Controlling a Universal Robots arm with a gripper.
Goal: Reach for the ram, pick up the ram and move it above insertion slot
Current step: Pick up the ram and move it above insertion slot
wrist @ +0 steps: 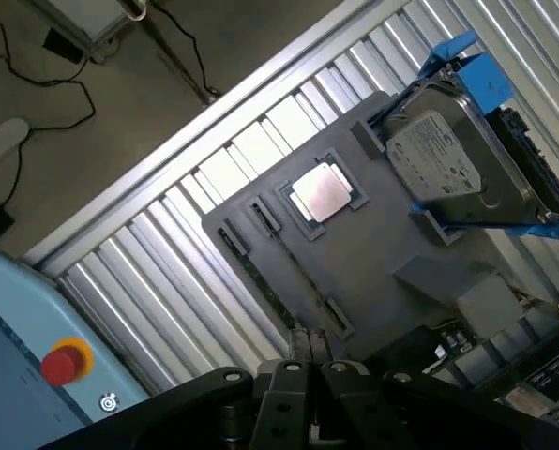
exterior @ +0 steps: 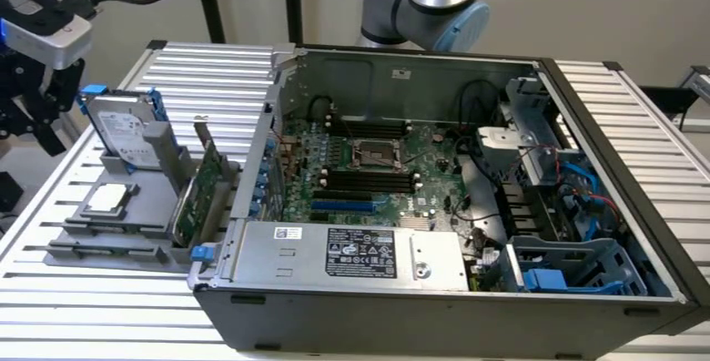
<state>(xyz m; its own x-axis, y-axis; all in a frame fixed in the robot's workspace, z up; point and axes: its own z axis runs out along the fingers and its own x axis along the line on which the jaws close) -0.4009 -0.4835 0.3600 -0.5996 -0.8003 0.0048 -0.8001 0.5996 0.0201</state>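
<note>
End effector (wrist: 309,364) (closed, empty) over the ram (wrist: 264,284) in the grey holder (wrist: 383,253), nine o'clock of the case (exterior: 444,315); best approached centred, square to its long edge.

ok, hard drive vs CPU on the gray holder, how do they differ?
The hard drive stands on edge with blue rails; the CPU lies flat in a square recess. The hard drive is bigger and carries a white label; the CPU shows bare silver metal. Both sit on the gray holder.
</note>
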